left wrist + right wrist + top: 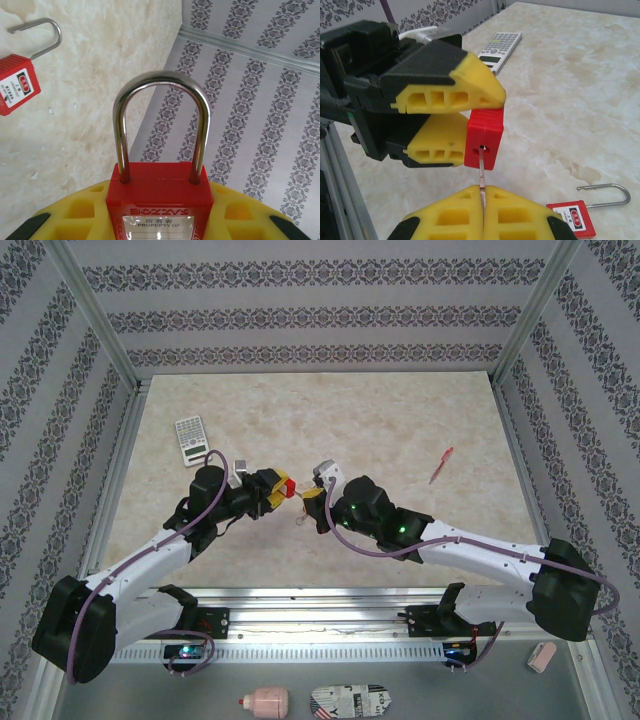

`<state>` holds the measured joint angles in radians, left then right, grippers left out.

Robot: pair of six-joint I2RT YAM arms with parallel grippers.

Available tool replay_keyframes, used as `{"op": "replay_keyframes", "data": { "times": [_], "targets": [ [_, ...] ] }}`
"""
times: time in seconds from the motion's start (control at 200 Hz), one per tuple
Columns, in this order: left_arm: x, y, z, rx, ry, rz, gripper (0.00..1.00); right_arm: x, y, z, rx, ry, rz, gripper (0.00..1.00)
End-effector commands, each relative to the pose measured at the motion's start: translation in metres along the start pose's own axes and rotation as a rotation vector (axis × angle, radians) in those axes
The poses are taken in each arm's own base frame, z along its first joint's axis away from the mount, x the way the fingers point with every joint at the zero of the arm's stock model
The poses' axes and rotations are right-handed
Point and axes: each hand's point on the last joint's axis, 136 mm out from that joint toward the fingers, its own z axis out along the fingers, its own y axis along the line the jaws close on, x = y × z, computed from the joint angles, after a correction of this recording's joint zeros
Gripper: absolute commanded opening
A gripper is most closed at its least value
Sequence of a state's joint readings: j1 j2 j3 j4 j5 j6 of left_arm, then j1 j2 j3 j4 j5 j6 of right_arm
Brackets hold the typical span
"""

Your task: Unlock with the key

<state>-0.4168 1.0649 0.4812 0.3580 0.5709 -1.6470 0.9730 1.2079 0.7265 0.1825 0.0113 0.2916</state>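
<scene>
1. Your left claw (278, 487) is clamped across the body of the red padlock (485, 132) and holds it up above the counter (400, 420), keyhole facing the other arm.
2. Your right claw (483, 202) is closed tight on the key (482, 175). Its thin blade runs up from between the yellow fingers into the keyhole; the key's head is hidden in the grip.
3. The shackle (161, 80) has both legs seated in the body in the left wrist view, so the lock looks not yet opened.
4. Expect the padlock to be light and rigid. Its body looks like smooth, hard plastic that may slip or rotate in the grip once you twist, so hold it across the flat faces, as now.
5. The key is stiff but slender. Any sideways load will likely bend it or cock it in the cylinder, so turn about the blade's own axis, with the grip close to the lock.
6. A spare padlock (570, 217) lies on the counter with its shackle sprung, well clear of the work. The calculator (190, 440) is farther off.
</scene>
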Motion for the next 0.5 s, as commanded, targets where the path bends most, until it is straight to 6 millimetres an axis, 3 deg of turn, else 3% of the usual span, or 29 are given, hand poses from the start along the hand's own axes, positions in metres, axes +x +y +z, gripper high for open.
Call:
{"op": "replay_keyframes", "data": {
  "times": [0.0, 0.495],
  "targets": [
    [-0.002, -0.011, -0.004, 0.034, -0.015, 0.038, 0.00, -0.022, 0.007, 0.000, -0.016, -0.058, 0.013, 0.00],
    [0.002, -0.029, -0.005, 0.075, -0.004, 0.042, 0.00, -0.013, 0.004, 0.007, -0.011, -0.040, 0.024, 0.00]
  ]
}}
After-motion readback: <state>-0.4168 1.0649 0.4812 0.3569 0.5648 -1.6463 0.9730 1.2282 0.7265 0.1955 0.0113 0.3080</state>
